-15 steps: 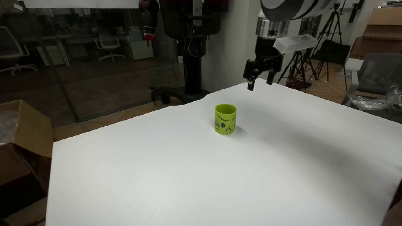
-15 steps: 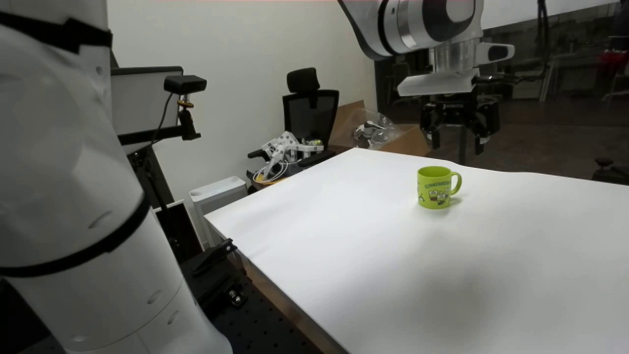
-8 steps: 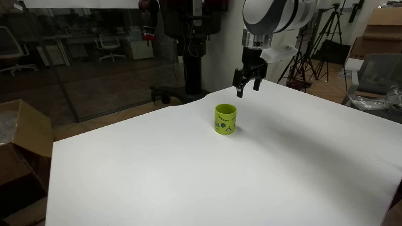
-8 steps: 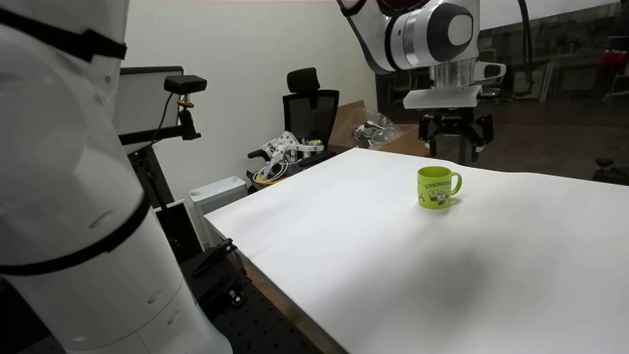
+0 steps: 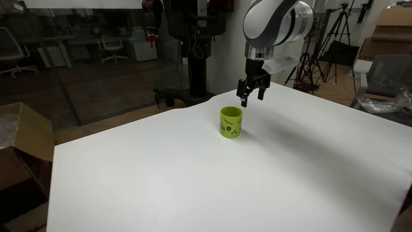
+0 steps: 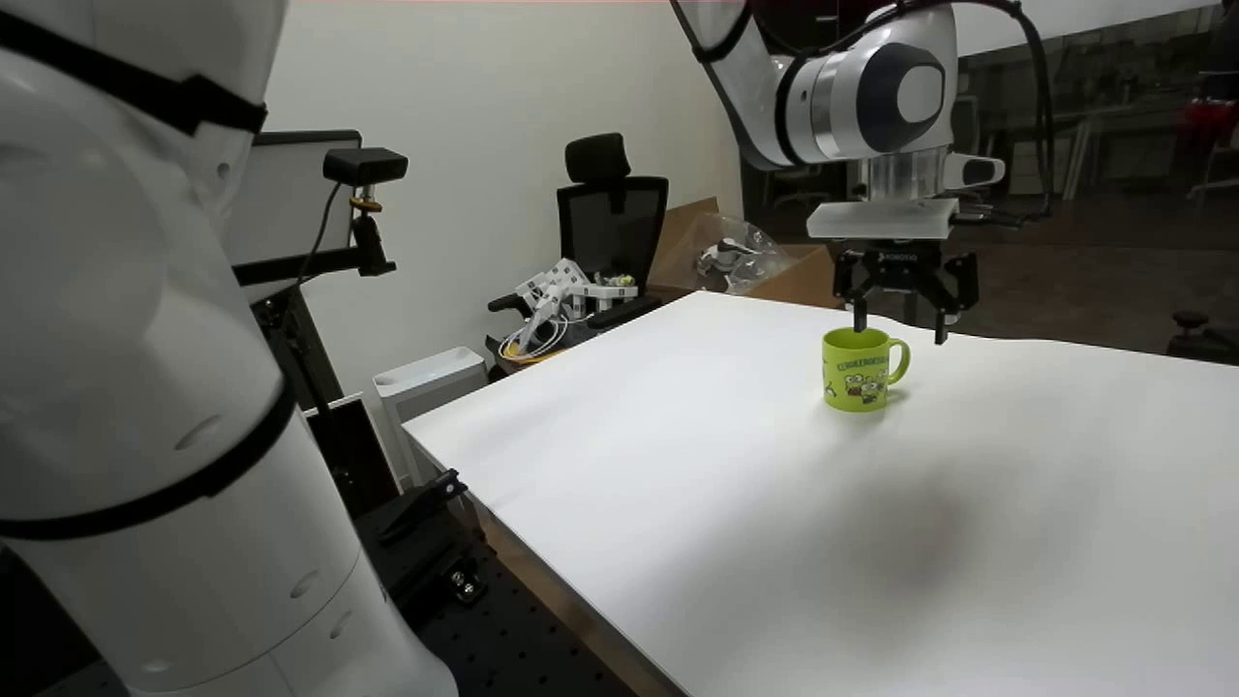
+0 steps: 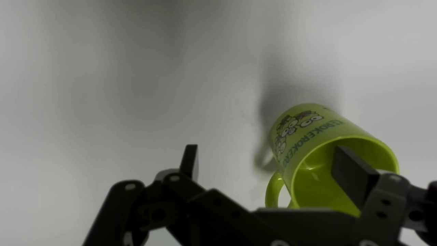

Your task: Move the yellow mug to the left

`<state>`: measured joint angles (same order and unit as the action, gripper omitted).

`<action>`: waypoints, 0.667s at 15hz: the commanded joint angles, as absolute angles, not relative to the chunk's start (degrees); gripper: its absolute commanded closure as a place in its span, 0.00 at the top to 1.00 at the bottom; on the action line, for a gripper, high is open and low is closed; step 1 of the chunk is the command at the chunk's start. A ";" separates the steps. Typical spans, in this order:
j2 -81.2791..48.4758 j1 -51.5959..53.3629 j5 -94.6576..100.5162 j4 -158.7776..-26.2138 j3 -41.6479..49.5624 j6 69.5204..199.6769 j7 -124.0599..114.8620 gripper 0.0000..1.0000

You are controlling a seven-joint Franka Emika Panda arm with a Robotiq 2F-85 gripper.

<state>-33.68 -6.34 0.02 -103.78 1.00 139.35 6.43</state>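
A yellow-green cylindrical mug (image 5: 230, 129) with printed cartoon figures stands upright on a flat white table (image 5: 151, 183), its looped handle (image 6: 904, 362) showing in an exterior view. Near the mug's rim hangs a black two-fingered robotic gripper (image 6: 900, 327), spread wide and holding nothing. In the wrist view, one dark finger (image 7: 354, 176) overlaps the mug's round mouth, while the other shows beyond its handle. A brown cardboard box (image 5: 34, 135) sits well apart from the mug.

White table (image 5: 138, 180), flat top, broad soft grey shadow (image 6: 910, 537) across part of it, one yellow-green mug (image 6: 850, 382) upright on the surface, mouth up, printed sides, toward far edge in both exterior views.
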 commanded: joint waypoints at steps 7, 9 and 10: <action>-46.94 -5.96 0.27 -83.99 1.09 129.83 6.41 1.00; -48.56 -5.51 0.53 -80.87 1.09 128.45 6.26 1.00; -49.25 -5.21 0.76 -79.43 1.15 127.86 6.19 1.00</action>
